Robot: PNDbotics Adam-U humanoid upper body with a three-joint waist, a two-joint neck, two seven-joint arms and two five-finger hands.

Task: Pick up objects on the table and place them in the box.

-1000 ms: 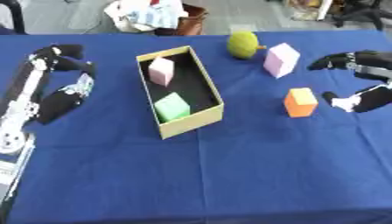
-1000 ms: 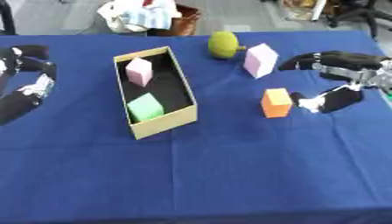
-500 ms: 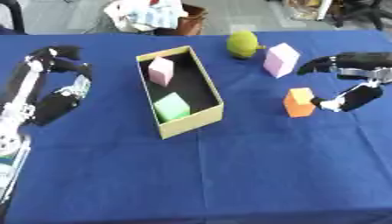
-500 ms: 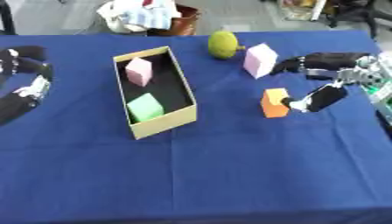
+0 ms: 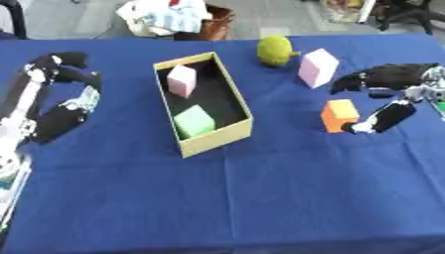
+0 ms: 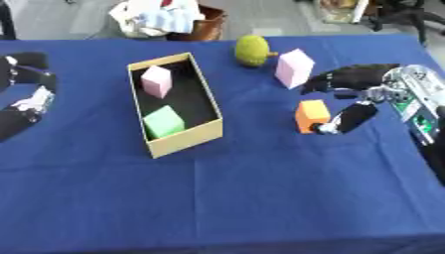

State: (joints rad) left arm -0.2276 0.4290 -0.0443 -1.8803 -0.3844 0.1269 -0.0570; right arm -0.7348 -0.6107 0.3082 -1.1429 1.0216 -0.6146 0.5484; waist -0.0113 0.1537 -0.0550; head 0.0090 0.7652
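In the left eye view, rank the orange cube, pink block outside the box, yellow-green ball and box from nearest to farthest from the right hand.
1. Orange cube, just left of the right hand.
2. Pink block, up-left.
3. Yellow-green ball, further up-left.
4. Box, far left.

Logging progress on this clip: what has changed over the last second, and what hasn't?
The right hand moved leftward to the orange block, thumb now at its side, fingers open above; not yet gripped. The orange block, pink block, green ball, box and left hand stayed put.
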